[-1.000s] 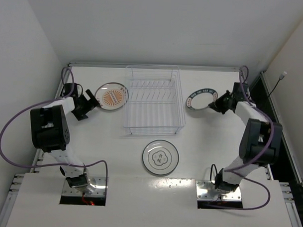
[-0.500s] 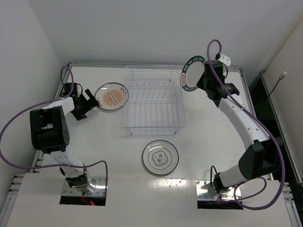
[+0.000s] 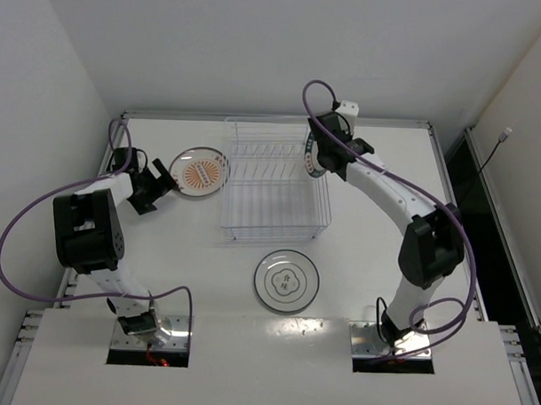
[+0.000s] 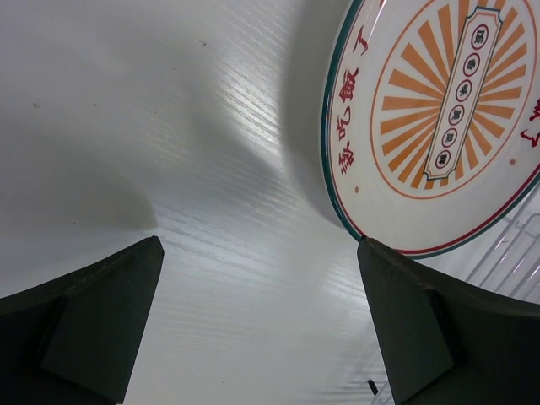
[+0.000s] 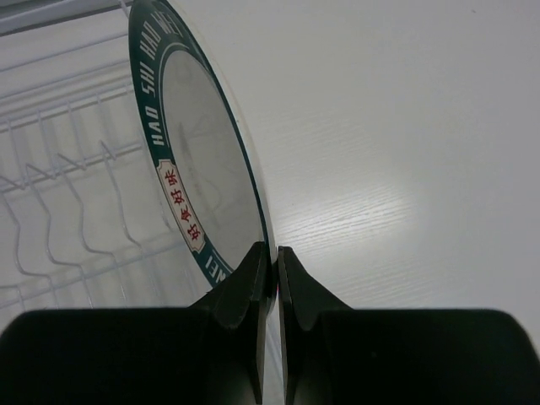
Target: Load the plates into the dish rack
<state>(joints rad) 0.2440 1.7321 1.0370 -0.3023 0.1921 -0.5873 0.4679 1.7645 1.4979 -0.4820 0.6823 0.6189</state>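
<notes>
The right end effector (image 5: pixel 270 253) pinches the blue-rimmed plate (image 5: pixel 198 143) by only a thin bite of its rim, holding it on edge over the right side of the dish rack (image 3: pixel 274 231), so the plate could swing or slip in that shallow grip, or land astride the prongs (image 5: pixel 108 156) rather than between them.

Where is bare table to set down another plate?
Bare table: right of the dish rack, under the right arm; front left, between the left arm and the grey-ringed plate. Crowded: back left, where the open left end effector faces the orange sunburst plate, and the rack's right rim, where the right end effector grips the blue-rimmed plate.
</notes>
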